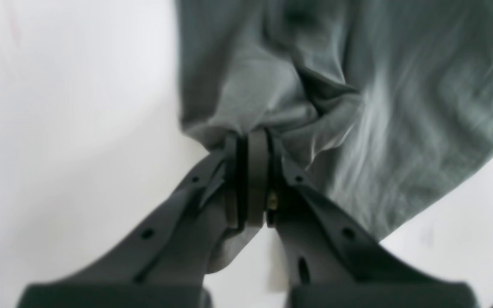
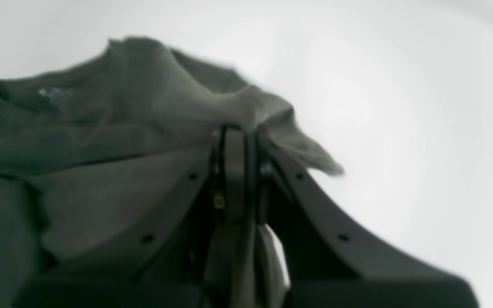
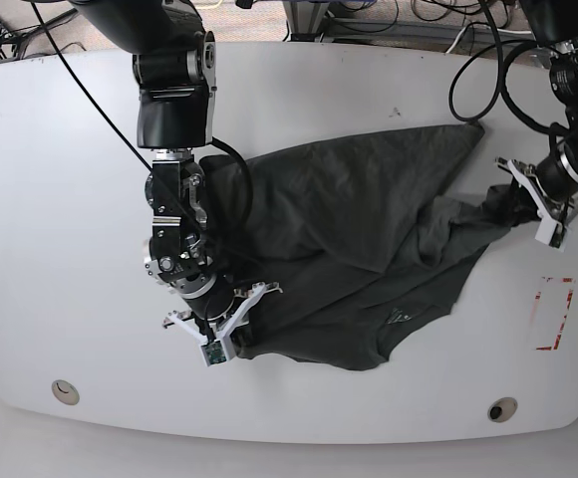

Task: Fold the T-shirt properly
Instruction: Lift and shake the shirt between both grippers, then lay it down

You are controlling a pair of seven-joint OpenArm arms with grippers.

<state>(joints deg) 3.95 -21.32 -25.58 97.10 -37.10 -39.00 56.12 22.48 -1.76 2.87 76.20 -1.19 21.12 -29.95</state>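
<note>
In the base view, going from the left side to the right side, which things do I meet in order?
Bare white table → right gripper, shut on the T-shirt's edge → T-shirt spread across the middle → left gripper, shut on the T-shirt's far corner → red rectangle mark on the table.

The setting looks like a robotics lab. A bare white worktop (image 3: 60, 199) with rounded corners carries two black robot arms mounted at its far edge, with loose black cables (image 3: 468, 70) running off that edge onto brownish carpet beyond. A red marked rectangle (image 3: 554, 315) sits near the worktop's right edge, and round fittings (image 3: 65, 391) are set along its near edge.
</note>
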